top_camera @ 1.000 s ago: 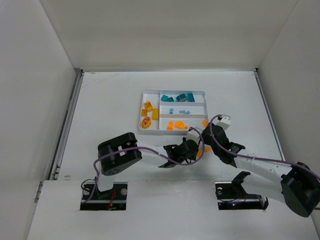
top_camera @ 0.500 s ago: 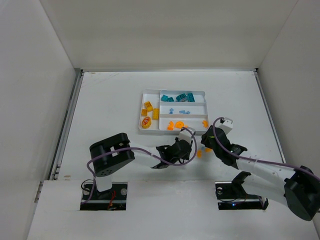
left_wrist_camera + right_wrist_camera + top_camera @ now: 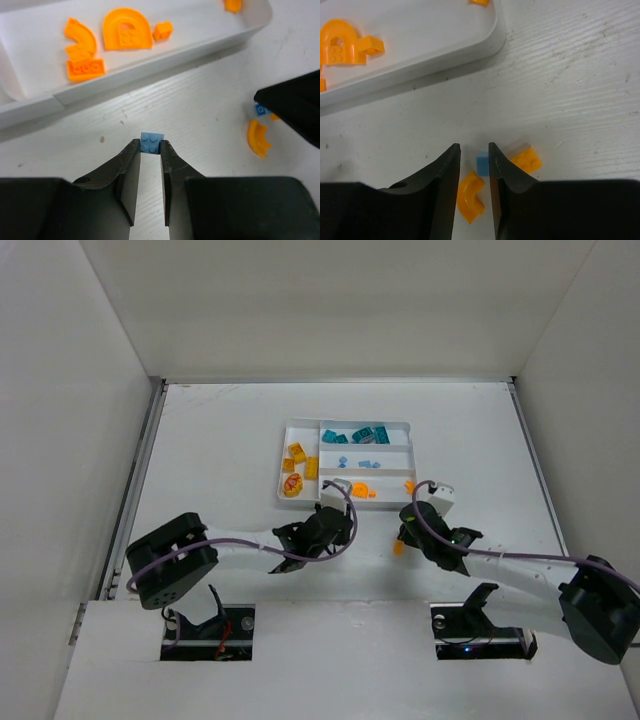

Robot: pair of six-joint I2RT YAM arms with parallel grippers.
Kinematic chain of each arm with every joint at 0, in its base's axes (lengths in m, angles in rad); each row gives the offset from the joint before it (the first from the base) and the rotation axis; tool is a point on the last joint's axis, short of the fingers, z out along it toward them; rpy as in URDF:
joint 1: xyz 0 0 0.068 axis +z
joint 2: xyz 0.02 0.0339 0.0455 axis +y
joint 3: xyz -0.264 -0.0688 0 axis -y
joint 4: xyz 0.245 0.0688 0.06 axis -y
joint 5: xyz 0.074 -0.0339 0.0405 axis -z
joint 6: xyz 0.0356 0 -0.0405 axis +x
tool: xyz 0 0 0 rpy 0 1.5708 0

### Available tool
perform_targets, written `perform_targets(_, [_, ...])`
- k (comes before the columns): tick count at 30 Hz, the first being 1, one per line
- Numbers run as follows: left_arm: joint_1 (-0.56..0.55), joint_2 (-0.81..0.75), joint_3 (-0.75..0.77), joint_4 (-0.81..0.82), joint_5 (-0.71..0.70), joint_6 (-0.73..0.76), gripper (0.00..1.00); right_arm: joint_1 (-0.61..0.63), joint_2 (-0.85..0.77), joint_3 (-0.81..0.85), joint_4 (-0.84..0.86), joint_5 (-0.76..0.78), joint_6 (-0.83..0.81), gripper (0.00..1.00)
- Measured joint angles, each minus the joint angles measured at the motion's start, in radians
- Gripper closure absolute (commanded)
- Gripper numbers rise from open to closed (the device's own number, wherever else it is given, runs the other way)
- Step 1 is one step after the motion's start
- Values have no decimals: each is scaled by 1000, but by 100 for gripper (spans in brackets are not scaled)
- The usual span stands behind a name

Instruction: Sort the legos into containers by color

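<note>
Left fingers (image 3: 127, 172) pinch blue brick (image 3: 152, 142); right fingers (image 3: 445, 177) slightly apart over 2nd brick (image 3: 483, 163)

No legible text, label, brand, number or sign anywhere in the three views. Only a small red mark on a round yellow piece (image 3: 292, 486) in the tall section at the left end of the white tray (image 3: 300, 423), too small to read.
</note>
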Motion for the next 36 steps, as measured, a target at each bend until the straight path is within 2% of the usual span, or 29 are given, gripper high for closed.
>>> perform_targets(8, [68, -138, -53, 2, 1, 8, 89, 49, 68, 60, -77, 8, 58, 67])
perform_targets(15, [127, -179, -63, 2, 10, 12, 89, 84, 86, 92, -165, 37, 105, 62])
perform_targets(22, [148, -188, -63, 7, 25, 11, 89, 104, 113, 119, -225, 51, 126, 63])
perform_targets(31, [154, -188, -63, 18, 33, 11, 89, 139, 159, 138, -242, 51, 149, 75])
perform_targets(36, [159, -185, -59, 25, 34, 11, 89, 139, 164, 143, -242, 53, 153, 78])
